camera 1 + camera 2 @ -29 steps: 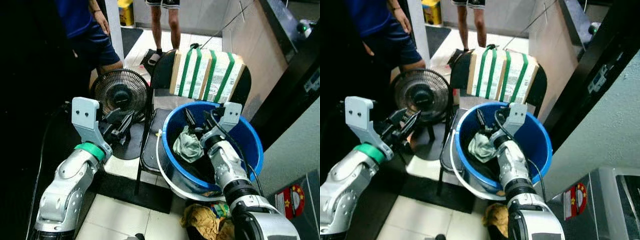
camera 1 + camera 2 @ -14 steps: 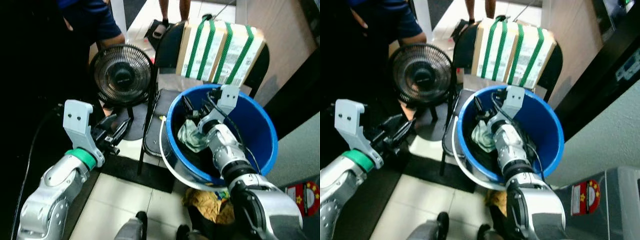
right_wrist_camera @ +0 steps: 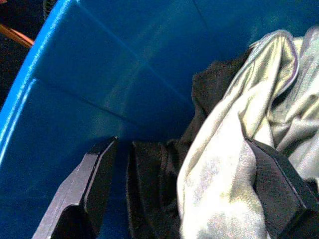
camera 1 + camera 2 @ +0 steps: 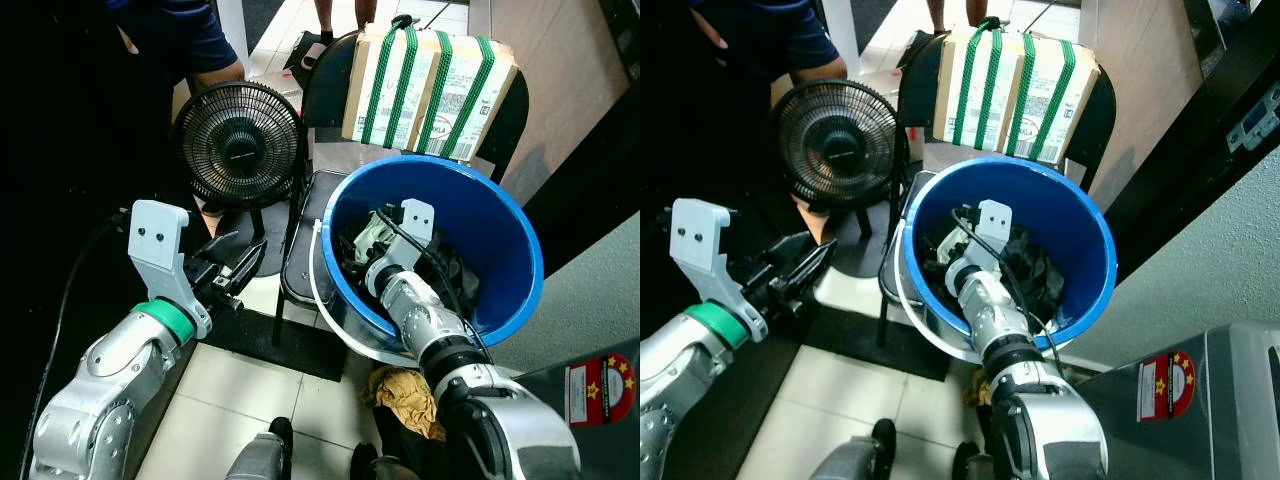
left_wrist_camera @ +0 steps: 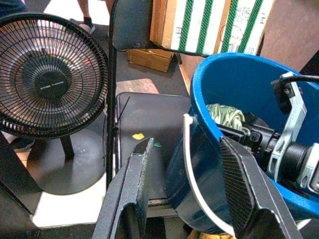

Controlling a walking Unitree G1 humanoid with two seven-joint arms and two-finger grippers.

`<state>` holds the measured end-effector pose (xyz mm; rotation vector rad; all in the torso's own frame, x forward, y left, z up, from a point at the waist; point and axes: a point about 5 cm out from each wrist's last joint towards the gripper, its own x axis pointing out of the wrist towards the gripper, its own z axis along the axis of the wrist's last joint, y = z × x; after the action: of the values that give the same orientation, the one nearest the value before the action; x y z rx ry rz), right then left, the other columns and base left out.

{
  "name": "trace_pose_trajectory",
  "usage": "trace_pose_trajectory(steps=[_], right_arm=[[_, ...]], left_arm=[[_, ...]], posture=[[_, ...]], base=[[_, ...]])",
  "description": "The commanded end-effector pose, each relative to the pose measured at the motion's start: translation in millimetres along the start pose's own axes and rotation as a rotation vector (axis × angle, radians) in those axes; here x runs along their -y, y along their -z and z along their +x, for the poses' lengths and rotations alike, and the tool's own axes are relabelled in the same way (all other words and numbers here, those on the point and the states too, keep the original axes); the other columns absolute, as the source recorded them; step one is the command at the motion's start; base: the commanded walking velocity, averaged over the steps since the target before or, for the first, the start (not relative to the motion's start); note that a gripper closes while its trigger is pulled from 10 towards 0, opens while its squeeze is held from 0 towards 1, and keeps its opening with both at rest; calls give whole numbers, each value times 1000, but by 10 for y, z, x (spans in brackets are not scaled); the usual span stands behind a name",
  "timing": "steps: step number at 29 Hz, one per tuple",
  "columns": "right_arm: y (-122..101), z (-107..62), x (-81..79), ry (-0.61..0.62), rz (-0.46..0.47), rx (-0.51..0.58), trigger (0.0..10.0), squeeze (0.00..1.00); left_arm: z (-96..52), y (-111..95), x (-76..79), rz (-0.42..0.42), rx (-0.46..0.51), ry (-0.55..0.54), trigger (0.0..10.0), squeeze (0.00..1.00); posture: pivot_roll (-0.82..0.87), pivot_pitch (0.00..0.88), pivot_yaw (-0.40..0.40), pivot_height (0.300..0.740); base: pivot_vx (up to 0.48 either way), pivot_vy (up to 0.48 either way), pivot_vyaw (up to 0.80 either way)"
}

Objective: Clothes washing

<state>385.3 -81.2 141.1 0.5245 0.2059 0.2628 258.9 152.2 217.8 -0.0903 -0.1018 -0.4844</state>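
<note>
Crumpled pale green garment lies on dark clothes inside the blue bucket.

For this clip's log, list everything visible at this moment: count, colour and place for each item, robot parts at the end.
bucket: one, blue with a white handle, on the chair seat.
pale green garment: one, inside the bucket, over dark clothes.
dark clothes: a heap, black, low in the bucket.
folding chair: one, black, under the bucket.
cardboard box: one, brown with green straps, leaning on the chair back.
fan: one, black, on the floor to the chair's left.
yellow-brown cloth: one, on the floor below the bucket.
person: blue clothes, behind the fan; another person's legs farther back.
left gripper: jaws open, held beside the bucket's outer wall.
right gripper: jaws open, down in the bucket astride the garment.
</note>
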Motion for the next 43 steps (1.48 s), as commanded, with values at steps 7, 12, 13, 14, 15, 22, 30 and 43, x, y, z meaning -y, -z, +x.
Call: trace_pose_trajectory(steps=[7, 12, 13, 14, 15, 22, 30, 43], right_arm=[[418, -140, -246, -62, 36, -118, 10000, 0], [721, -295, -452, -146, -19, -155, 10000, 0], [721, -295, -452, -146, -19, -155, 10000, 0], [764, -330, -497, -160, -17, -165, 10000, 0], [764, -330, -497, -160, -17, -165, 10000, 0], [796, -475, -640, -216, 13, -184, 0, 0], [821, -566, -685, -236, 35, -188, 0, 0], [815, -603, -525, -185, 101, -199, 0, 0]], left_arm=[[-57, 39, 23, -13, -33, 6, 10000, 0], [-65, 46, 33, -10, -42, 13, 10000, 0], [-65, 46, 33, -10, -42, 13, 10000, 0], [-68, 47, 33, -8, -44, 14, 10000, 0], [-68, 47, 33, -8, -44, 14, 10000, 0], [-76, 55, 47, -8, -50, 19, 10000, 0], [-78, 62, 54, -15, -52, 21, 10000, 0], [-59, 167, 100, -35, -66, 37, 10000, 0]], posture=[[231, 295, 69, 740], [235, 293, 68, 740], [235, 293, 68, 740], [235, 293, 68, 740], [235, 293, 68, 740], [234, 294, 68, 740], [235, 290, 68, 740], [206, 223, 70, 740]], base=[[0, 0, 0], [0, 0, 0], [0, 0, 0], [0, 0, 0], [0, 0, 0], [0, 0, 0], [0, 0, 0], [0, 0, 0]])
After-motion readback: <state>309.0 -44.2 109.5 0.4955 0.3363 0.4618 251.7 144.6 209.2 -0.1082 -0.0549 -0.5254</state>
